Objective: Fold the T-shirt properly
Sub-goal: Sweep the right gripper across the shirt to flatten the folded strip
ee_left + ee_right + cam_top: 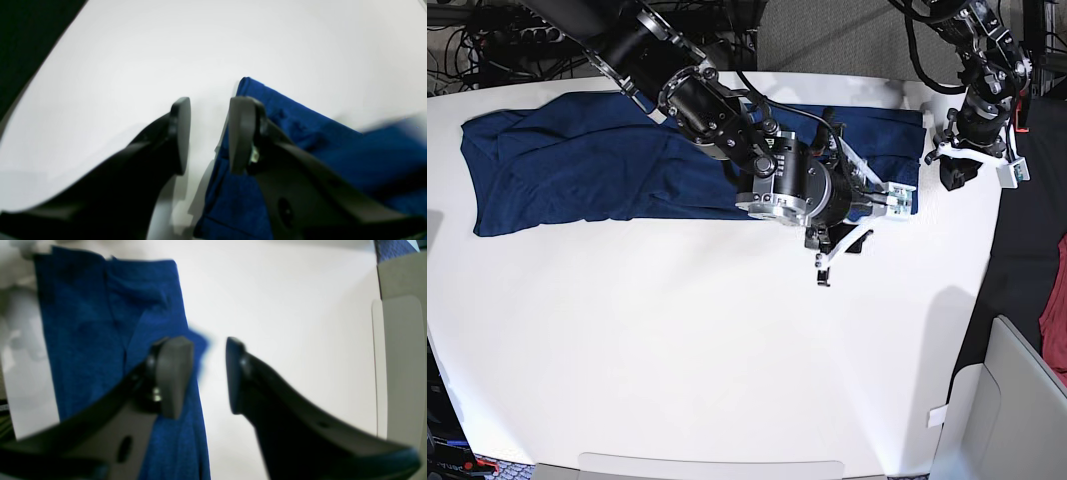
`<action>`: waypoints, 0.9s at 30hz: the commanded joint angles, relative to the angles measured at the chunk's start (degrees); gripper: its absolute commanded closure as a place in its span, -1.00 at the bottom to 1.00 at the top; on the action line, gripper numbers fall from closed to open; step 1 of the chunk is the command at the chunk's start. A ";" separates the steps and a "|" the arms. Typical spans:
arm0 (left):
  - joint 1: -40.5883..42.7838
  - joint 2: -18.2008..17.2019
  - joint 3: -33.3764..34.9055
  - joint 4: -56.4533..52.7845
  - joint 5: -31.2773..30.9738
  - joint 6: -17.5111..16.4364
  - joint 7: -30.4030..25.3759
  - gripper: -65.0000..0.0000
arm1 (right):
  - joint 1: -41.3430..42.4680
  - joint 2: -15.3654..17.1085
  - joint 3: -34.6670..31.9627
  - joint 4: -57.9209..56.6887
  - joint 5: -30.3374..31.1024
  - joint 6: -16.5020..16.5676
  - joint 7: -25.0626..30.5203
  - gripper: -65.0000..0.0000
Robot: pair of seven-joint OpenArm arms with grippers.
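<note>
The T-shirt (577,165) lies spread in a long dark blue band across the far part of the white table (677,360), running from about 9 o'clock toward 2 o'clock in the base view. Its near edge is a fairly straight fold line; its left end shows soft creases. The right end reaches a squared corner near the table's far right edge.

The right gripper (857,215) sits over the near edge of the cloth, just right of centre. In the right wrist view its jaws stand apart, with bare table showing in the gap. One finger (173,373) overlaps the shirt's edge (100,323); the other finger (233,373) is over the bare table (283,323). Nothing is held between them, and the finger is well clear of the cloth.

The left gripper (975,165) hangs at about 2 o'clock, just beside the shirt's right end. In the left wrist view its jaws are also parted, with white table between them, and the shirt's corner (300,116) lies behind one finger (242,133). The other finger (181,133) is over the table (200,50).

A grey panel (1012,400) stands at 4 o'clock beyond the table's edge, with a red cloth (1057,310) further right.
</note>
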 commanded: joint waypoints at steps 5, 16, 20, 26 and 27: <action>-0.29 -0.48 -0.08 1.21 -0.70 -0.37 -1.01 0.40 | 1.52 -0.88 -0.03 1.19 -0.42 -0.12 0.92 0.24; 0.68 -0.84 0.44 2.35 -0.70 -0.37 6.55 0.21 | 0.82 4.47 23.45 6.11 -12.90 -0.12 1.27 0.24; 0.50 -0.92 0.00 3.67 -0.79 -0.46 12.00 0.02 | -3.32 10.01 31.89 9.72 -12.72 -0.12 1.27 0.24; -0.29 -3.39 0.09 4.90 -5.45 -2.31 16.31 0.00 | -9.91 15.72 36.81 15.34 -12.72 -0.12 1.27 0.24; -0.99 -3.74 0.18 4.81 -5.89 -2.31 16.92 0.00 | -10.96 16.34 37.60 15.43 -12.72 -0.12 1.27 0.24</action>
